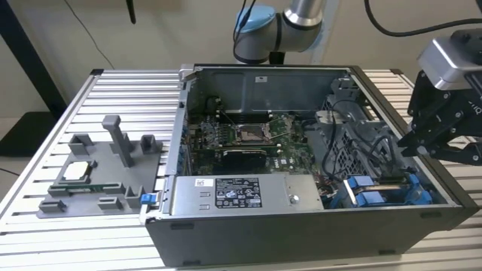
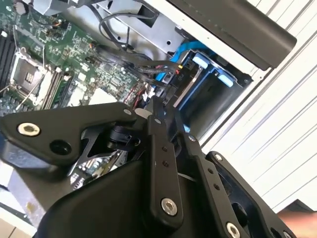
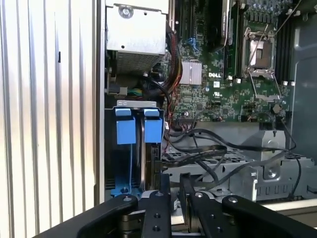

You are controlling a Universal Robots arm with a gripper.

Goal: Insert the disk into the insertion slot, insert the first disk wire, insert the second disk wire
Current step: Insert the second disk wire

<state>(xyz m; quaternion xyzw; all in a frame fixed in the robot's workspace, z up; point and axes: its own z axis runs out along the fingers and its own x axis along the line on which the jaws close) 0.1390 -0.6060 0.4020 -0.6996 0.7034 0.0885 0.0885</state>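
Black linkage claw (image 3: 175, 186), silver screws

One open computer case (image 1: 301, 226), one motherboard (image 1: 249, 138), one power-supply box (image 1: 241, 195), two blue carrier tabs (image 3: 125, 130), one grey fixture (image 1: 98, 169).

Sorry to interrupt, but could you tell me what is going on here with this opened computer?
A robot arm is working on an open computer case that lies on a slatted table. Its claw hangs above the case's corner on the exterior view's right, over the insertion slot with its blue tabs. The fingers stand close together with nothing visible between them. In the first wrist view, black cables lie loose beside the bay, next to the motherboard.
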